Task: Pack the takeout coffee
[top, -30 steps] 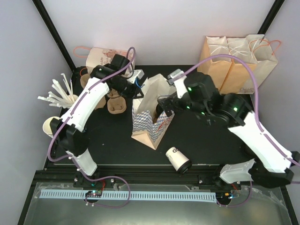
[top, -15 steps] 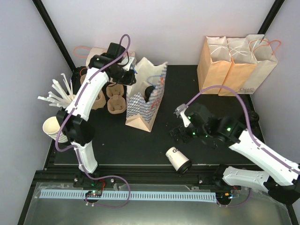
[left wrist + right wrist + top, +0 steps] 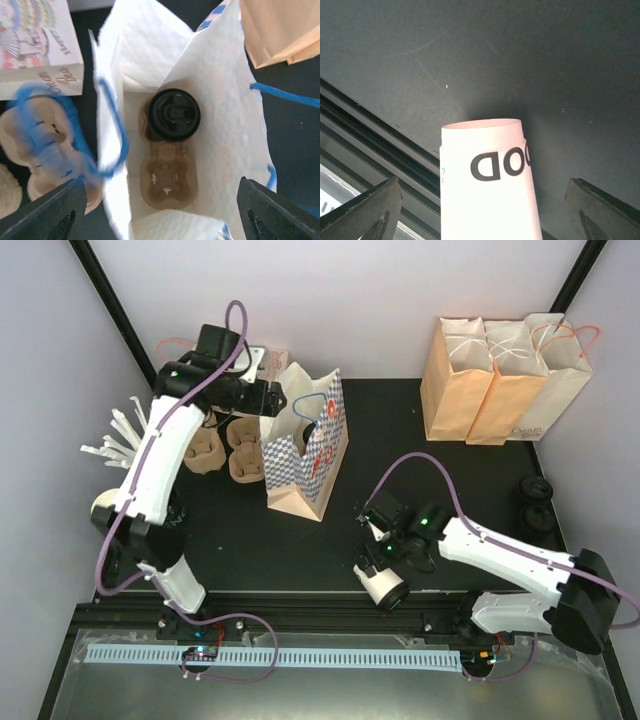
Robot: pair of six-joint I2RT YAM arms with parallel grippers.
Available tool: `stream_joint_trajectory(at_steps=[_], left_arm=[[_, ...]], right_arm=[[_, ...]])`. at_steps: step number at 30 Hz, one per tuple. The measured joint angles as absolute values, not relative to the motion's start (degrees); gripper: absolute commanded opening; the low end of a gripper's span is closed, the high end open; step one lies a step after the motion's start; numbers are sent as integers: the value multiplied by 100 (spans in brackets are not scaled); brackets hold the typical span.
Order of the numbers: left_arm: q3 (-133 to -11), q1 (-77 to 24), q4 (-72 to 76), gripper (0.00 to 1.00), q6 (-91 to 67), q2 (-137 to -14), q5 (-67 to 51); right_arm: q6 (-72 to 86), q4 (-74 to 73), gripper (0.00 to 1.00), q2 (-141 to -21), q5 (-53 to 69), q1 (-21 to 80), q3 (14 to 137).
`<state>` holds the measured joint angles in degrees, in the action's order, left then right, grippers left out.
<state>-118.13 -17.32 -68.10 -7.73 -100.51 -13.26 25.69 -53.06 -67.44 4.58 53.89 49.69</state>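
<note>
Far left, on the black bench (image 3: 450, 430): a cup of white stirrers (image 3: 118, 443), a stack of plain white cups (image 3: 103, 510), and brown pulp carriers (image 3: 225, 452) lying loose beside a printed bag (image 3: 37, 47).

Left pincer (image 3: 272, 400): fingers spread, released, holding nothing, poised above the mouth of the patterned bag (image 3: 305, 455) that stands upright near the bench centre. The left wrist view looks straight down into it: a two-well carrier (image 3: 168, 172) lies on the bag floor, one lidded coffee (image 3: 174, 114) seated in the far well, the near well vacant. A blue handle (image 3: 112, 130) droops across the left side of the opening.

Right pincer (image 3: 378, 558): fingers wide, unclenched, straddling but not yet gripping the second coffee (image 3: 382, 585), which lies on its side at the near bench edge, lid toward the rail. Its printed wall (image 3: 490, 175) fills the right wrist view between the fingertips.

Far right: three tan bags (image 3: 500, 375) stand at the back.

Step in hand, as judged: grasping the toppled cup. Close on the paper wall mid-body, gently enough not to crush it, turn it upright before travel, then lower it into the vacant well, clear of the blue handle.
</note>
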Motion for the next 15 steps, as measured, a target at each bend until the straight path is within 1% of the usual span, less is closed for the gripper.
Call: stream_joint_trajectory(at_steps=[4,10,15], left_arm=[[-11469,-1732,-6726,87,-770,-9209,-1194],[-9861,-1732,-6309,88,-738,-7470,-1160],[-8818,-1732,-6163,89,-696,-6451,-1164]], right_arm=[[2585,-5105,87,-7234,545,5548,4912],[2593,-4901,85,-7819,622,5778,4890],[2576,-4904,76,-8298,491,5876,4958]])
